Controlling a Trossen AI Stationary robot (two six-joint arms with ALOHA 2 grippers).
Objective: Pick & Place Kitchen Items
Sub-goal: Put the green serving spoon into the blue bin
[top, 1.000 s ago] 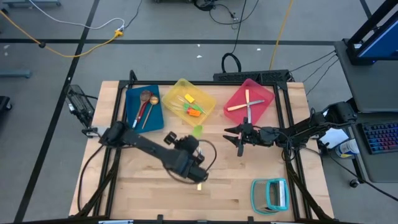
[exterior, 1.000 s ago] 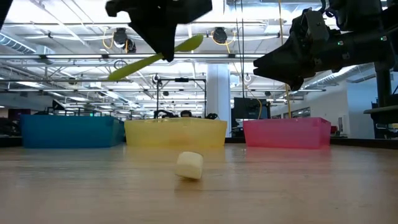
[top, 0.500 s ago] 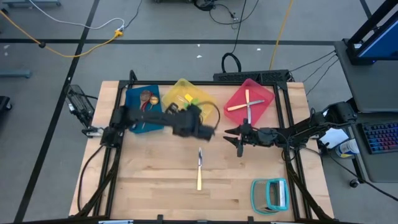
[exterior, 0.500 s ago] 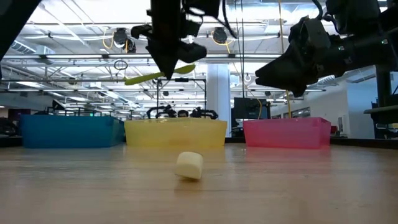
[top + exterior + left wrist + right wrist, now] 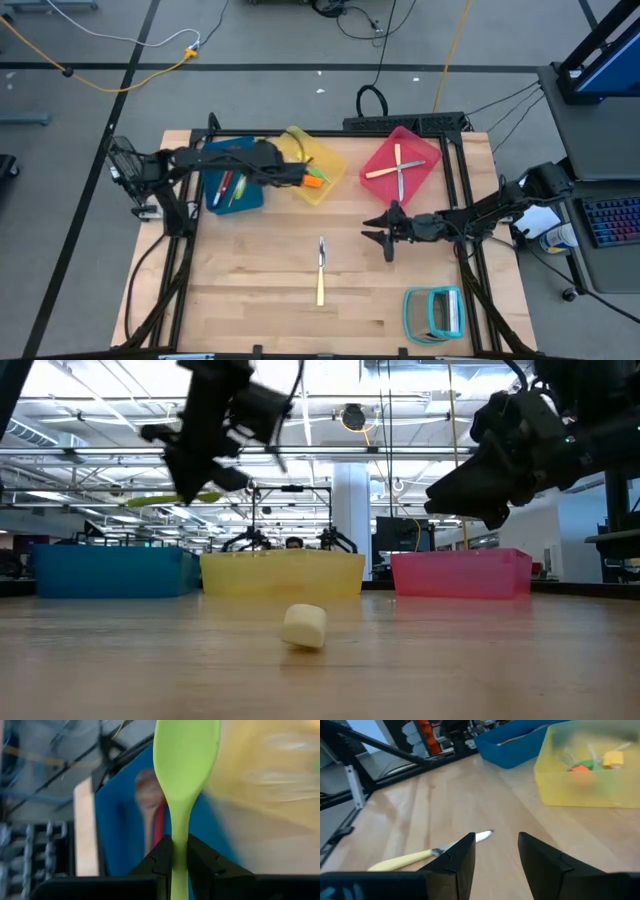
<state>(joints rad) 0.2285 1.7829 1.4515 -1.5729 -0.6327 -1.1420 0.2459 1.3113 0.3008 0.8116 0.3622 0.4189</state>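
Note:
My left gripper (image 5: 250, 178) is shut on a lime-green spoon (image 5: 186, 755) and hangs above the blue bin (image 5: 215, 200) at the far left. A wooden spoon and a red spoon (image 5: 159, 825) lie in that bin. In the low view the green spoon (image 5: 165, 500) reaches left from the gripper (image 5: 205, 470). A cream-handled knife (image 5: 321, 270) lies flat on the table's middle. My right gripper (image 5: 385, 235) hovers open right of it, its fingers (image 5: 495, 845) pointing at the blade. My left gripper pinches the spoon's handle (image 5: 179, 851) between its two fingers. The fingers slant down toward the table's left, and the spoon runs on past their tips, bowl (image 5: 186, 750) ahead. The spoon is lifted clear and lies almost level over the blue bin.
The yellow bin (image 5: 330, 160) with small orange and yellow pieces stands right of the blue one. The pink bin (image 5: 425, 150) holds crossed utensils (image 5: 398, 170). A teal-framed rack (image 5: 435, 312) lies at the near right corner. Bare wood surrounds the knife.
My left gripper has swung with the green spoon from the table's middle toward the far edge and then left, past the yellow bin to above the blue bin. The spoon has stayed in its hold, lifted clear. My right gripper has tipped slightly downward.

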